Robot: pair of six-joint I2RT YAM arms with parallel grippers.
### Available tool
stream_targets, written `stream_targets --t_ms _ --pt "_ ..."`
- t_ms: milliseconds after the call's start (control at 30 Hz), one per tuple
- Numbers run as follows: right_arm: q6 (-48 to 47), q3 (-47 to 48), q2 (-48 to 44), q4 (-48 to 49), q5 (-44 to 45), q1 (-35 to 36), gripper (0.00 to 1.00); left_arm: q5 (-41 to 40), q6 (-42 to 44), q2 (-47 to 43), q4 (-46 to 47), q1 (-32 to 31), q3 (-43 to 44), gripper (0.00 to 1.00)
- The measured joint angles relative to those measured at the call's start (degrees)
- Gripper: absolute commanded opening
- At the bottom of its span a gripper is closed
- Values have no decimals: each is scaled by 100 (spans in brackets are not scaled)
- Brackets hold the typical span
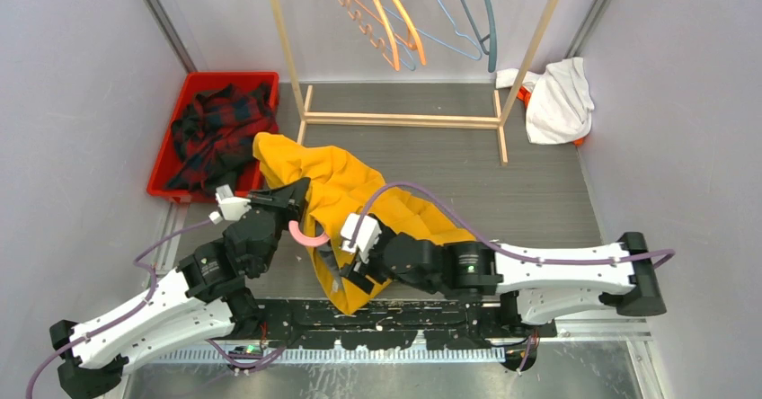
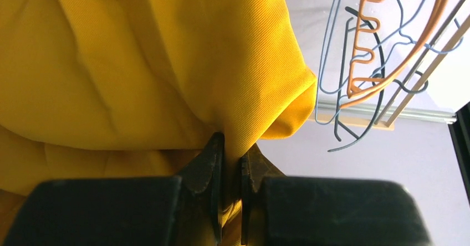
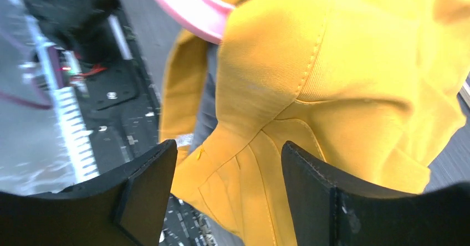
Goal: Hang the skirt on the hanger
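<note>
The yellow skirt (image 1: pixel 359 192) looks soft, light and floppy, best taken at its stitched seam; the left gripper (image 2: pixel 231 149) jaws pinch a fold; the right gripper (image 3: pixel 227 152) jaws stand spread, cloth between them.

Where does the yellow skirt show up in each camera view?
Top external: skirt at the centre of the frame.
Left wrist: skirt fills the left and top.
Right wrist: skirt fills the centre and right.
Shared landmark: pink hanger, in the top and right wrist views only.
</note>
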Motion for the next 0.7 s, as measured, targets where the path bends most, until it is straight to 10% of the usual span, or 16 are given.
stream_targets --t_ms 200,700 --pt "9 568 -588 -702 -647 205 70 105 -535 -24 -496 0 33 0" --pt "-1038 719 -315 -1405 1060 225 68 555 -822 90 -1165 0 588 0"
